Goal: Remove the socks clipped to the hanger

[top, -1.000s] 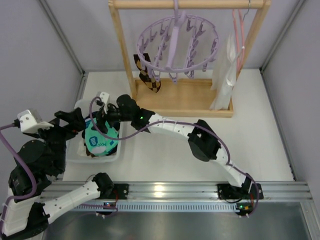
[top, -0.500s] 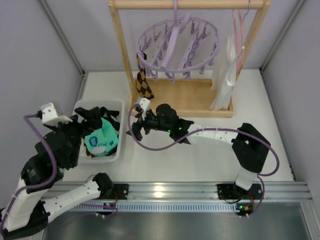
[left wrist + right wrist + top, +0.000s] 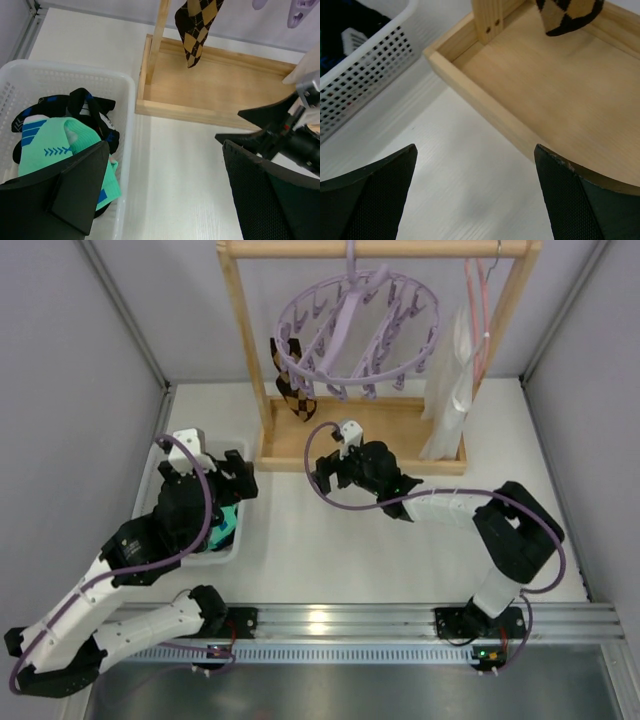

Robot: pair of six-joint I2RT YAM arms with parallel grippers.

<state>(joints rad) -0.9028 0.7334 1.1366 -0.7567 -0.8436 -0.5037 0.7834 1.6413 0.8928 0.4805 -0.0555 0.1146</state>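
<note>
One diamond-check sock hangs clipped at the left rim of the lavender ring hanger, close to the wooden post. The other socks lie in the white basket.

The left pincer and right pincer are both spread apart and empty.

The sock is judged light and limp: grasp its toe end and pull downward. The post and base frame restrict approach; the near surface offers open room.

**One sock on the hanger, the rest binned**

The lavender ring hanger hangs at top centre. A brown-black diamond-check sock dangles, clipped at its left edge. A teal sock and black socks lie heaped in the basket, lower left.
</note>
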